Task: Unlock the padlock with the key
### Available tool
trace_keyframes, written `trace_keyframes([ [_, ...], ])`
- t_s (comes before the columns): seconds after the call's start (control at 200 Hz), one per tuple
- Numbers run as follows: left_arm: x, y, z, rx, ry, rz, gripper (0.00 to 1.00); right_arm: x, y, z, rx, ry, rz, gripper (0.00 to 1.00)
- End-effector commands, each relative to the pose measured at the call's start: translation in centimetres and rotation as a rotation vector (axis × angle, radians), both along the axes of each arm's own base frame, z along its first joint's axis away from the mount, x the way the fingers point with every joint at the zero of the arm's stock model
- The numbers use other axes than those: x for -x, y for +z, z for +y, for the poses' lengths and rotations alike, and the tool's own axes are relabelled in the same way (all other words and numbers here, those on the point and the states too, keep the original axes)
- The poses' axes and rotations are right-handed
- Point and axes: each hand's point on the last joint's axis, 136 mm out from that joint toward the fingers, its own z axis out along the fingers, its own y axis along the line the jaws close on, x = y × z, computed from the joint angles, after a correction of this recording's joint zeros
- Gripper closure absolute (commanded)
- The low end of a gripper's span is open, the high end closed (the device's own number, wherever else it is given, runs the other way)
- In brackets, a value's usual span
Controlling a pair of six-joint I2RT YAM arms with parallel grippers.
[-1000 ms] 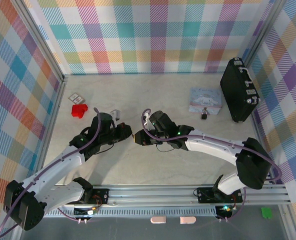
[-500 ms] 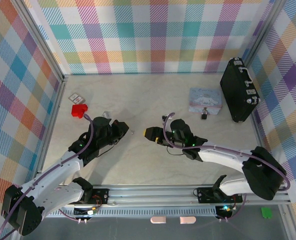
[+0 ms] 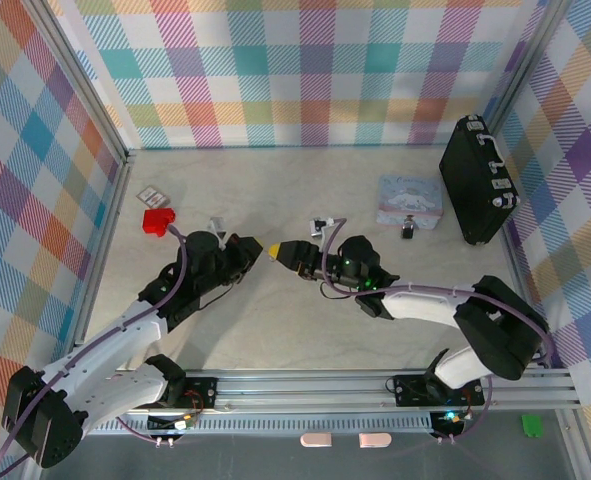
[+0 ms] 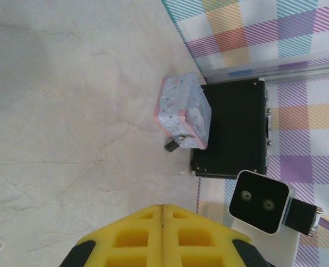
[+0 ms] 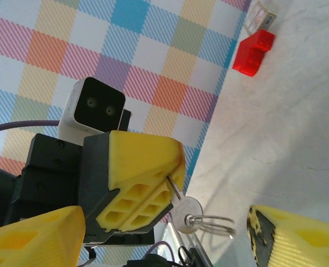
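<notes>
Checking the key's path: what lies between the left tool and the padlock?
Top view: the right tool and its wrist sit between them; beyond that, bare table up to the padlock.

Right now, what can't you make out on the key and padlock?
- key blade: right wrist view, buried between the left gripper's shut fingers.
- padlock keyhole, locked or not: left wrist and top external views, too small.
</notes>
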Motion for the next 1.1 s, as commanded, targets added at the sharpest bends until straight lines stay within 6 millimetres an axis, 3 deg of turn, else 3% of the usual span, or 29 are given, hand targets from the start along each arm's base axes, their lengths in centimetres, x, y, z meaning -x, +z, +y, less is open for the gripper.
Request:
trace_keyframes([
  [0.0, -0.2, 3.4, -1.4, 0.076, -0.029, -0.065, 1.0, 0.1, 2.3, 0.7, -0.078, 0.048, -0.052, 0.25],
  [0.21, -0.2, 3.5, -1.8, 0.082, -0.028, -0.063, 1.0, 0.7, 2.9, 0.9, -0.085, 0.083, -0.075, 0.39],
  [0.55, 0.0, 2.5, -0.9, 0.05, 0.009, -0.04, 1.0, 0.9, 3.2, -0.3, -0.079, 0.041, -0.096, 0.54],
  [1.095, 0.3, 2.0, -0.4, 0.034, 0.022, -0.024, 1.0, 0.9, 3.1, -0.1, -0.056, 0.051, -0.082, 0.74],
])
